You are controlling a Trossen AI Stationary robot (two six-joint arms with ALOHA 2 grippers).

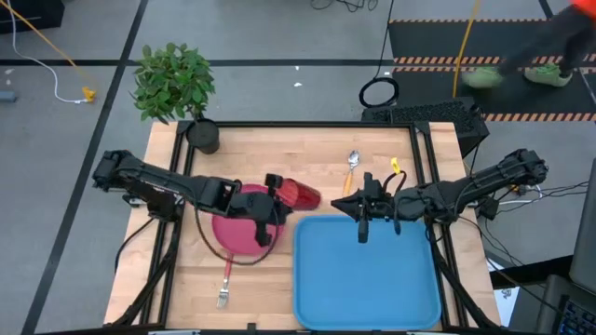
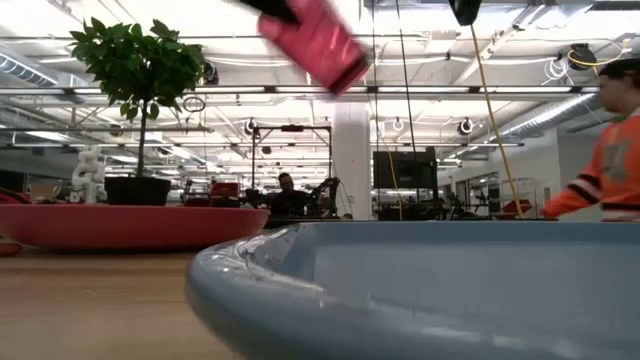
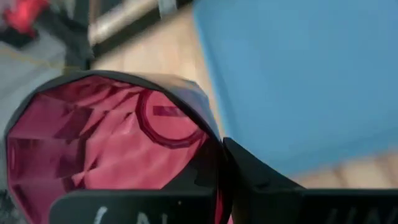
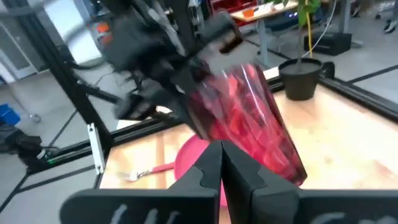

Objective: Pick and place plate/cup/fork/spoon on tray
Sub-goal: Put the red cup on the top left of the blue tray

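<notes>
From above, the left arm reaches in over the plate (image 1: 238, 233), and the left gripper (image 1: 276, 191) pinches the cup (image 1: 298, 195) in its jaws. The cup lies on its side in the air, its long axis running toward the tray (image 1: 368, 274), between plate and tray corner. The right gripper (image 1: 362, 233) hangs over the tray's far edge, jaws pressed together. The fork (image 1: 225, 281) lies on the table near the plate; the spoon (image 1: 351, 169) lies beyond the tray.

At table height, the cup (image 2: 318, 40) hangs tilted high above the tray rim (image 2: 300, 290), with the plate (image 2: 120, 225) behind.

The left wrist camera looks into the cup's open mouth (image 3: 106, 149), held beside the tray (image 3: 298, 81).

The right wrist camera shows shut fingers (image 4: 208, 171) and the slanted cup (image 4: 255, 121) clamped in the left gripper (image 4: 186, 93).
</notes>
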